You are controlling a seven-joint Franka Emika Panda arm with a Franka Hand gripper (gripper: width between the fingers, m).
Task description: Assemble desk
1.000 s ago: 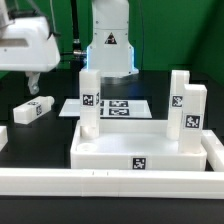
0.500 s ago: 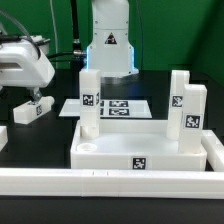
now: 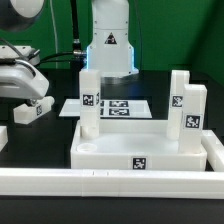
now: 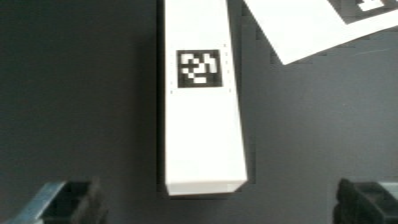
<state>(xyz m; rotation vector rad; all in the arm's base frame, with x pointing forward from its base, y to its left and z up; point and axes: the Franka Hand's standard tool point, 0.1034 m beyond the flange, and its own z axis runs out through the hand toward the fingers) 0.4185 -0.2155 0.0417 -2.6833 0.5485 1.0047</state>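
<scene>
gripper (image 4: 217, 203): jaws spread wide apart, nothing between them yet. from the wrist view one dark fingertip (image 4: 68, 203) sits off each side of the near end of the leg, neither touching it.

leg (image 4: 201, 100): loose white square leg, lying flat on the black table, tag face up. in the exterior view it's the short block (image 3: 30, 110) on that view's left, right by the arm's hand.

long axis: runs straight away from the jaws in the wrist view, so the fingers line up across the narrow width, not along the length. looks like a decent setup for a pinch, i'd say.

which way: leg is just ahead of the gripper, pretty well centred between the fingers. the next move seems to be forward along the leg and down, then close.

desk top (image 3: 145, 150): sits well apart from the leg, toward the exterior view's right, with three legs standing in it already by the look of it.

marker board (image 4: 338, 25): a corner of it lies just beside the leg, can't tell if they touch.

risk: grabbing this near the end might let the leg tip.
</scene>
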